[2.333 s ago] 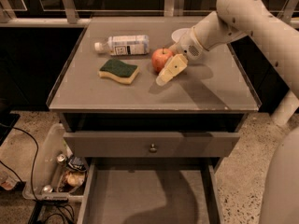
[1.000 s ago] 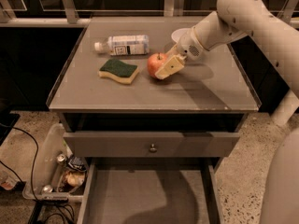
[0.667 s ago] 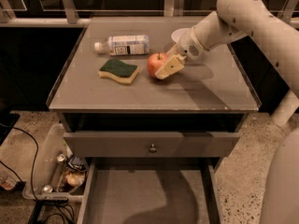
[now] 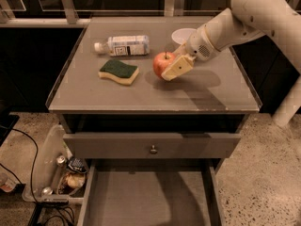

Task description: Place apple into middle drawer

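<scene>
The red apple (image 4: 162, 63) is on the grey cabinet top (image 4: 117, 95), right of centre. My gripper (image 4: 170, 66) comes in from the right and is shut on the apple; its cream near finger (image 4: 177, 67) covers the apple's right side. The apple sits at or just above the top surface. The middle drawer (image 4: 146, 197) is pulled open below, showing a flat grey floor with low side walls.
A green and yellow sponge (image 4: 118, 71) lies left of the apple. A plastic bottle (image 4: 124, 45) lies on its side behind the sponge. A white bowl (image 4: 182, 34) sits behind the gripper. The upper drawer front with a knob (image 4: 153, 149) is slightly out. A bin of clutter (image 4: 59, 173) stands on the floor at left.
The gripper has closed in on the apple, and the two have shifted together slightly to the right. Sponge, bottle and drawers have not moved.
</scene>
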